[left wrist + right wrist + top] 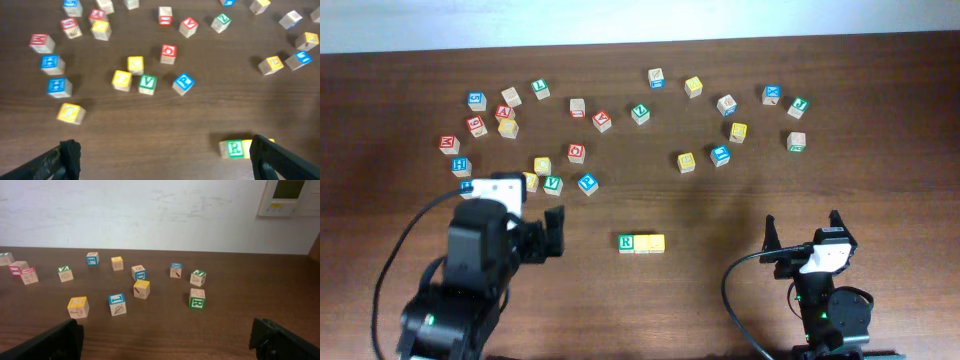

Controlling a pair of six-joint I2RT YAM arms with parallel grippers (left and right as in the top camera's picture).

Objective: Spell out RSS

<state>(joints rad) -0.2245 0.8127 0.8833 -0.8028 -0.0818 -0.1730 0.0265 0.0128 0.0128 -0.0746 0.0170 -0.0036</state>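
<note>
Black fingertips of my left gripper (165, 157) sit at the bottom corners of the left wrist view. They are spread wide, with mostly bare wood between them. My right gripper (167, 337) is parted just as wide and grips nothing.

Just beside my left gripper's right-hand fingertip stands the green R cube (235, 148), its white letter facing up. From overhead, this cube begins a short row on the brown table (720, 300), roughly midway between my two arms. Touching its right side is the first yellow cube (642, 243), and touching that is the second yellow cube (657, 242). All three sit flush in a straight line. I cannot read the letters on the yellow faces.

Farther back, well apart from the row, the other letter cubes (588, 183) lie scattered in a loose band across the table, with blue, red, yellow and green faces. Beyond them rises a pale wall (150, 215).
</note>
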